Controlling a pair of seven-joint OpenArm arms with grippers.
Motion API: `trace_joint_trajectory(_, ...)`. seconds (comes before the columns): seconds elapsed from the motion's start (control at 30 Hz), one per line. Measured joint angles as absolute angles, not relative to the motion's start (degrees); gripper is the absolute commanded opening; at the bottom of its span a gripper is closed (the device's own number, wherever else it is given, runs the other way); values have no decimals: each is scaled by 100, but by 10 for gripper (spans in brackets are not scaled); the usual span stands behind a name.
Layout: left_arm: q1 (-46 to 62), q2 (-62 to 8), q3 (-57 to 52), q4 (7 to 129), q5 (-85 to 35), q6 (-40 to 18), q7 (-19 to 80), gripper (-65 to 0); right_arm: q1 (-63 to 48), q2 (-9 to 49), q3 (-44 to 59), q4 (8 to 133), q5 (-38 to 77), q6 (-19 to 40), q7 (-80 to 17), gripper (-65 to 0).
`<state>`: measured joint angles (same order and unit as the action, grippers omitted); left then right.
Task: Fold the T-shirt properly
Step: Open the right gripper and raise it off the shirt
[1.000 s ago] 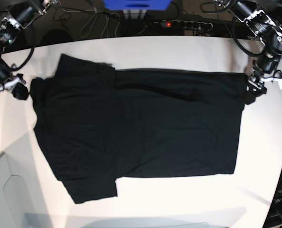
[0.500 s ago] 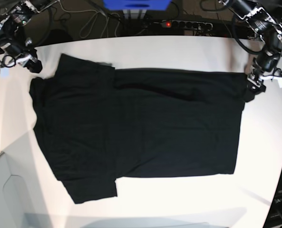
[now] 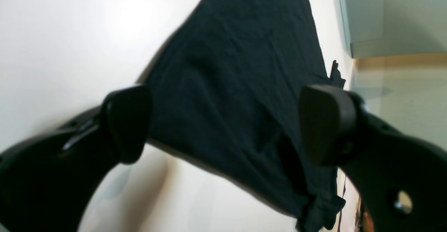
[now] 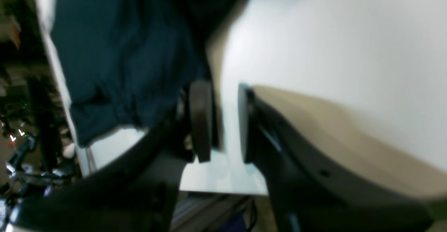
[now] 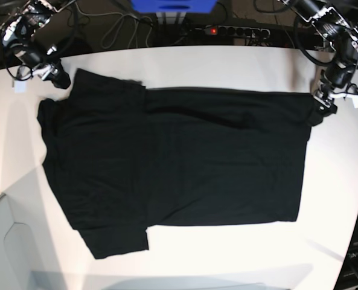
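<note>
White counter (image 5: 227, 254) with a rounded edge, and behind it a dark strip full of cables plus a power strip (image 5: 238, 30) with a red light. There's a pale grey panel at the near-left corner of the base view.

Left end effector (image 5: 316, 115) is spread wide. In its wrist view the fingers (image 3: 127, 122) sit either side of the shirt's corner, nothing pinched that I can see. It's right at the hem corner at the far right of the base view.

Right end effector (image 5: 61, 80) has only a narrow gap between its pads. It's just beside the far-left sleeve edge, and the gap looks empty.

The T-shirt (image 5: 172, 163) lies flat, plain black side up, long axis running left-right across the counter: sleeves and shoulders on the left, hem on the right.
</note>
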<state>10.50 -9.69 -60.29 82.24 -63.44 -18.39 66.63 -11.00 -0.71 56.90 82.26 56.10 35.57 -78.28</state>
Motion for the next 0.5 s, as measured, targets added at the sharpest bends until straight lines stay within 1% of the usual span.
trace_joint_trajectory(0.1,1044,-965,-6029,8224,-6348,-1841,6665,0,-1083,-84,5531,8077,5756,3555,-7795,-506)
trace_joint_trajectory(0.5,1048,-867,-6029,8224,-6348,-1839,6667,0,-1278,-60,5043,8128,5795,3553,-7664,-507)
